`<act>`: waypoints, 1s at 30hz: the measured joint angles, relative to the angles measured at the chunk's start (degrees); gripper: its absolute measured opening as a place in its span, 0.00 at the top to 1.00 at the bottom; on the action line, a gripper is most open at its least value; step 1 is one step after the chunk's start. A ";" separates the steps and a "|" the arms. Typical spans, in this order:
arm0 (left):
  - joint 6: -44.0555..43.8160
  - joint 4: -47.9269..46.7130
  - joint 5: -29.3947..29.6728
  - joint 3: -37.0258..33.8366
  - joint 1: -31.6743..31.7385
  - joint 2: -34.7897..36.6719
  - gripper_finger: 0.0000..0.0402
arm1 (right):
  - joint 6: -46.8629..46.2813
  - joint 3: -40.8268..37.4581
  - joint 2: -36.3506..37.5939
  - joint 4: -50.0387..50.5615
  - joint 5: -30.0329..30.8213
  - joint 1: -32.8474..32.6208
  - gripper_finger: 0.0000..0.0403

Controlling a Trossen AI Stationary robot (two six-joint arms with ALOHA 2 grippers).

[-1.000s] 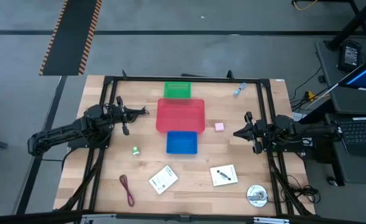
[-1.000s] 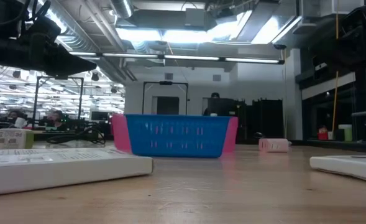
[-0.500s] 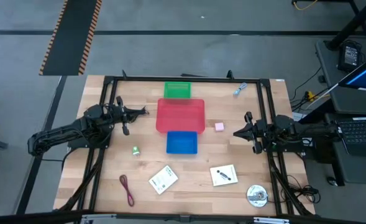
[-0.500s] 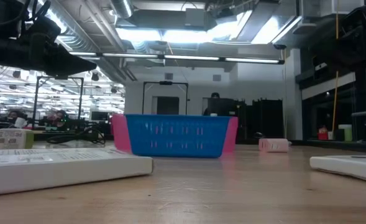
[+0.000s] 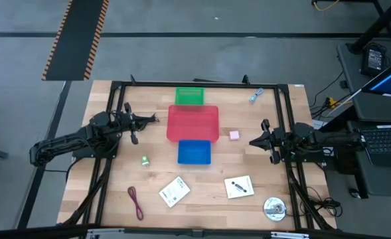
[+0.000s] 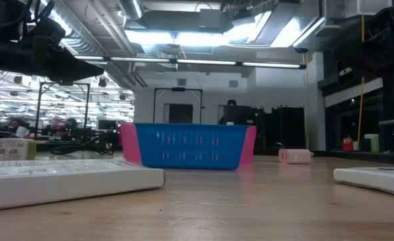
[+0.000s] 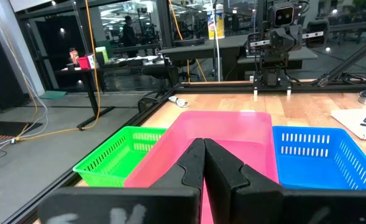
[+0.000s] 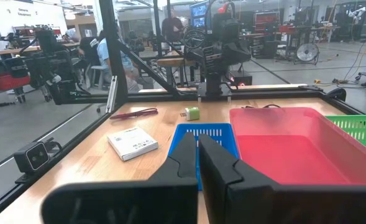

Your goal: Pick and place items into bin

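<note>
Three bins stand in a row mid-table: a green bin (image 5: 189, 96) at the far side, a red bin (image 5: 192, 123) in the middle and a blue bin (image 5: 194, 152) nearest. The items lie loose on the wood: a pink cube (image 5: 234, 135), a tiny green piece (image 5: 145, 160), two white printed cards (image 5: 174, 192) (image 5: 239, 187), a dark red cord loop (image 5: 136, 202) and a small blue-grey piece (image 5: 255, 95). My left gripper (image 5: 156, 119) hovers shut left of the red bin. My right gripper (image 5: 251, 141) hovers shut right of the pink cube. Both hold nothing.
A round silvery disc (image 5: 274, 208) lies at the near right corner. A black frame (image 5: 195, 84) runs round the table edges. Bare wood lies between the bins and each arm. The low view shows the blue bin (image 6: 188, 147) and a card (image 6: 63, 179) close by.
</note>
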State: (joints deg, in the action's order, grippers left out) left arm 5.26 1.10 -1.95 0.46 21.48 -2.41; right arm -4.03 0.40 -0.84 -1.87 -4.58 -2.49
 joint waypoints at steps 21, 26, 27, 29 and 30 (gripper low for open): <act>1.56 0.00 0.01 -0.01 0.01 -0.01 0.99 | 0.00 0.00 0.00 0.00 -0.01 -0.01 1.00; 1.57 0.00 0.01 0.01 0.02 0.01 0.99 | 0.00 0.01 0.00 0.01 0.00 0.01 1.00; 1.53 0.00 0.01 -0.01 0.02 -0.01 0.99 | 0.00 0.01 0.00 -0.01 0.00 -0.01 1.00; 1.53 0.00 0.01 0.01 0.02 -0.01 0.99 | 0.00 0.01 0.00 0.01 0.01 0.00 1.00; 1.51 0.00 0.01 0.01 0.00 0.00 0.99 | 0.00 0.01 0.00 -0.02 0.01 0.00 1.00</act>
State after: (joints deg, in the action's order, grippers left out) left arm 6.76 1.10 -1.93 0.47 21.48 -2.41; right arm -4.03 0.40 -0.84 -1.89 -4.58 -2.48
